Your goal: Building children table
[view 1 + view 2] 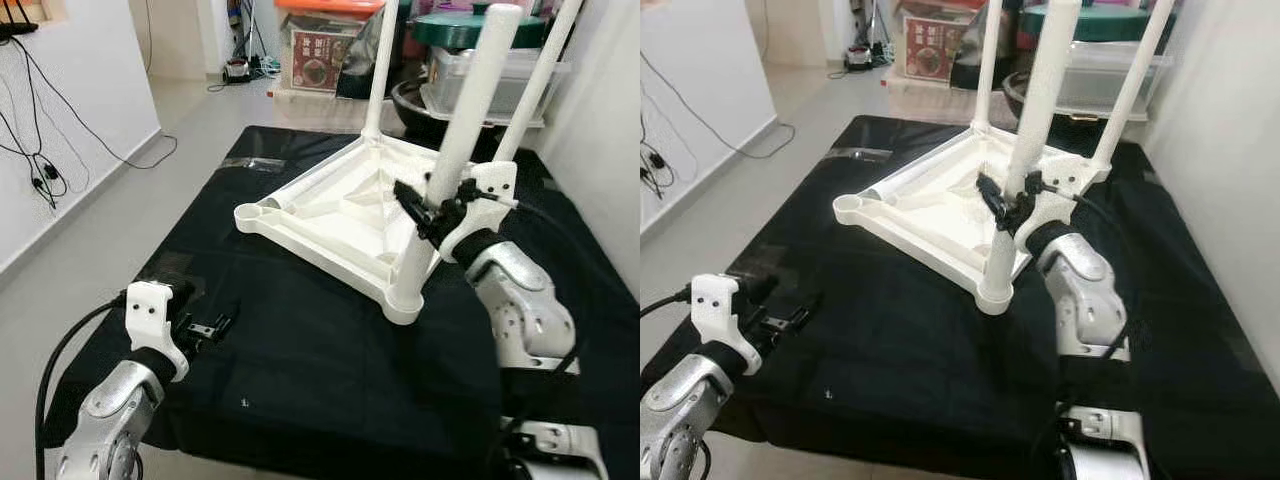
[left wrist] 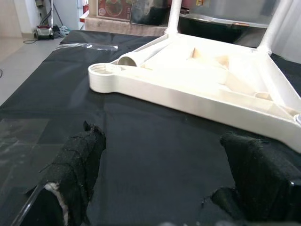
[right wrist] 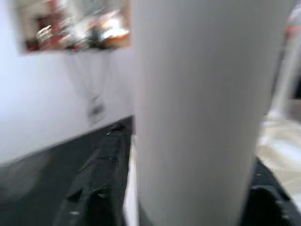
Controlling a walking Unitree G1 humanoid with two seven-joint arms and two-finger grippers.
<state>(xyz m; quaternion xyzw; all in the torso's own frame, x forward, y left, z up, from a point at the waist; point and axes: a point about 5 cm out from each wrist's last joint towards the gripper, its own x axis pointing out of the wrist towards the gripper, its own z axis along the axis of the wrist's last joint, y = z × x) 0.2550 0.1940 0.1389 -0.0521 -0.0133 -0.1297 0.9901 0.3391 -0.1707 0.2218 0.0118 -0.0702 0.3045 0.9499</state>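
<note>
A white children's table top [image 1: 345, 225] lies upside down on a black cloth. Two legs [image 1: 381, 70] stand upright in its far corners. A third leg [image 1: 468, 130] rises, slightly tilted, from the near corner socket [image 1: 402, 300], and my right gripper [image 1: 427, 207] is shut around it partway up. The right wrist view shows this leg [image 3: 207, 108] close and blurred. A loose white leg tube [image 2: 136, 57] lies inside the top beside the bare left corner socket [image 2: 101, 70]. My left gripper [image 1: 212, 325] hovers open over the cloth at the near left, fingers [image 2: 77, 165] wide apart.
The black cloth [image 1: 330, 370] covers a low platform with its edge close to me. Clear plastic film [image 1: 255, 163] lies at its far left. Storage bins and a box [image 1: 320, 50] stand behind. Grey floor and wall cables [image 1: 45, 170] are to the left, a white wall to the right.
</note>
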